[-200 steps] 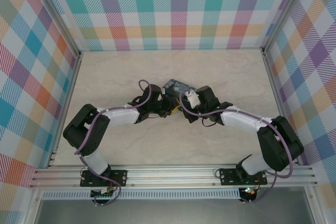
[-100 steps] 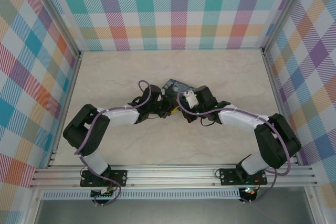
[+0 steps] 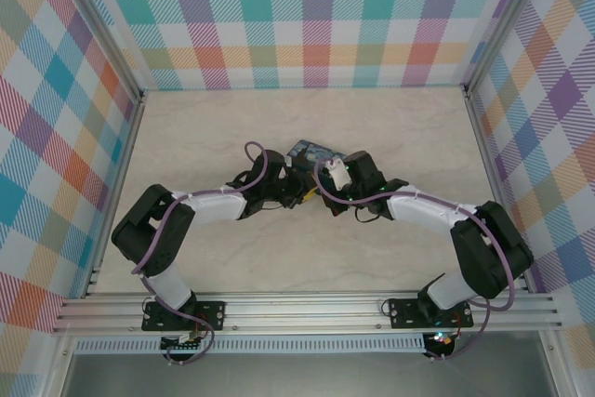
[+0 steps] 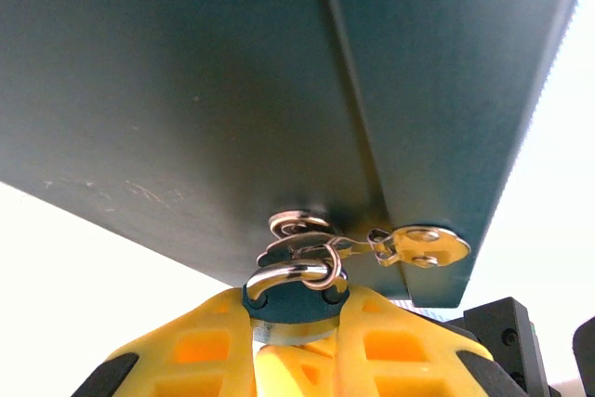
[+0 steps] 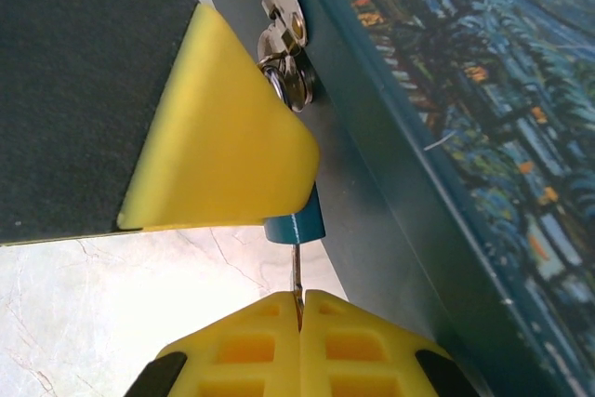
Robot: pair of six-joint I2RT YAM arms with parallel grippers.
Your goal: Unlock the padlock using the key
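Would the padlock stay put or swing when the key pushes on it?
Left free, the padlock likely swings: its shackle hangs loosely through the hasp on the tin. It looks small, probably light; the left gripper clamped on it should steady it.

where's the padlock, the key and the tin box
padlock [image 5: 294, 227], right wrist view, bottom of its blue body
key [image 5: 297, 271], right wrist view, thin shaft below the padlock
tin box [image 5: 446, 90], right wrist view, painted lid
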